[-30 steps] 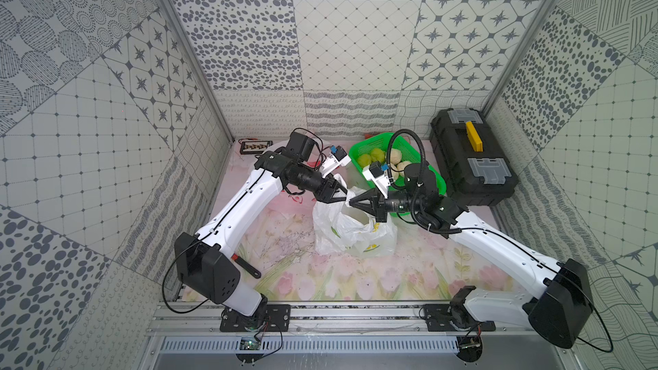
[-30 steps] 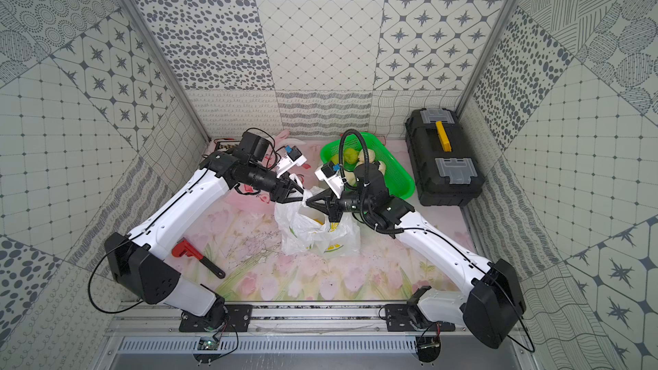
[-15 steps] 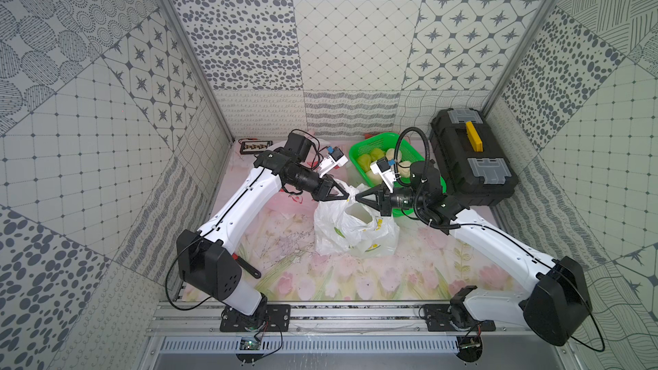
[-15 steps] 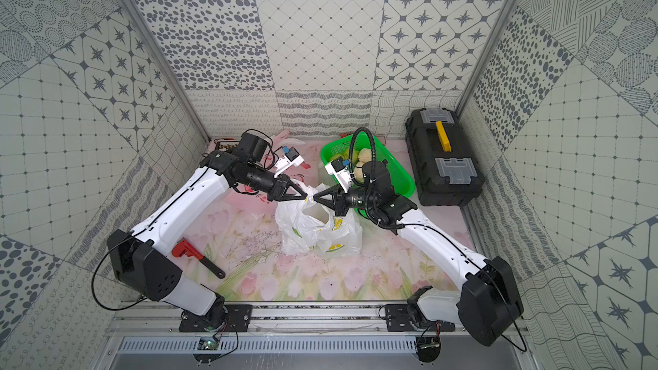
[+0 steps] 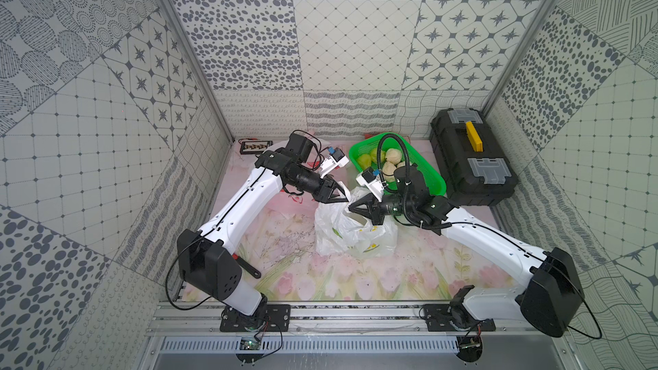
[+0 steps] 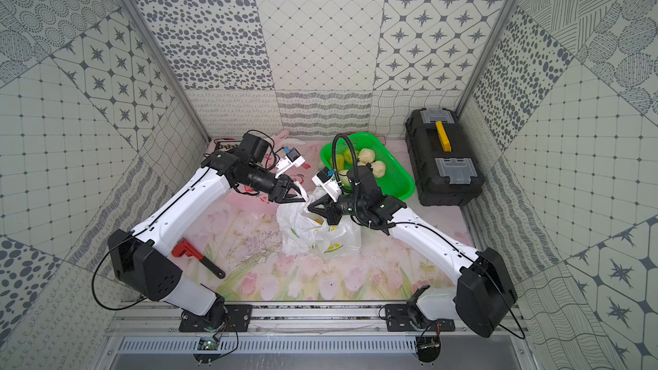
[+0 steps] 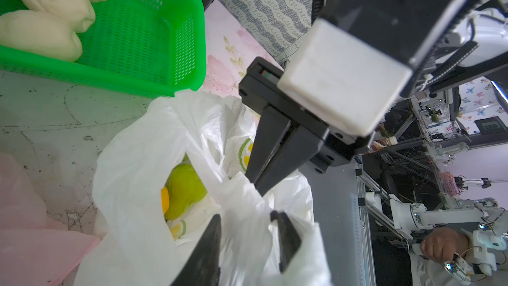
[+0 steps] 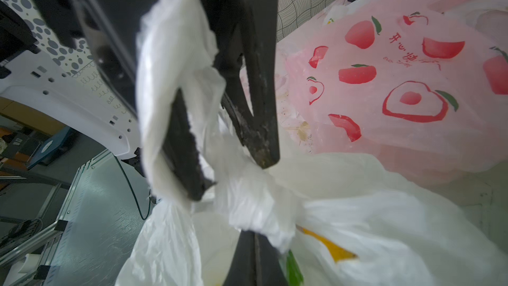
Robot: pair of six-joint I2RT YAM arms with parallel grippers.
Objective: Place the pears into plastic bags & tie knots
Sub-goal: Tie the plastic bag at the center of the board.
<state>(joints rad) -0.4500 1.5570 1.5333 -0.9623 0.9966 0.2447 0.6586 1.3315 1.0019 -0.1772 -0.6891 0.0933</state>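
A white plastic bag [image 5: 352,233] with lemon prints stands mid-table in both top views [image 6: 313,233]. A green pear [image 7: 184,185] lies inside it. My left gripper [image 7: 246,215] is open at the bag's mouth, with loose handle plastic between and over its fingers. Tip to tip with it, my right gripper [image 8: 254,233] is shut on a bunched white handle [image 8: 247,202]. Several cream and green pears [image 5: 391,156] lie in the green basket [image 5: 432,181]. No finished knot shows.
A pink fruit-print bag [image 8: 398,78] lies flat behind the white one, toward the back left. A black toolbox [image 5: 473,158] stands at the back right. A red wrench [image 6: 185,247] lies near the left arm's base.
The two grippers are still tip to tip, the right one slightly lower than half a second ago, over the bag's mouth. The bag's handles are drawn together between them.
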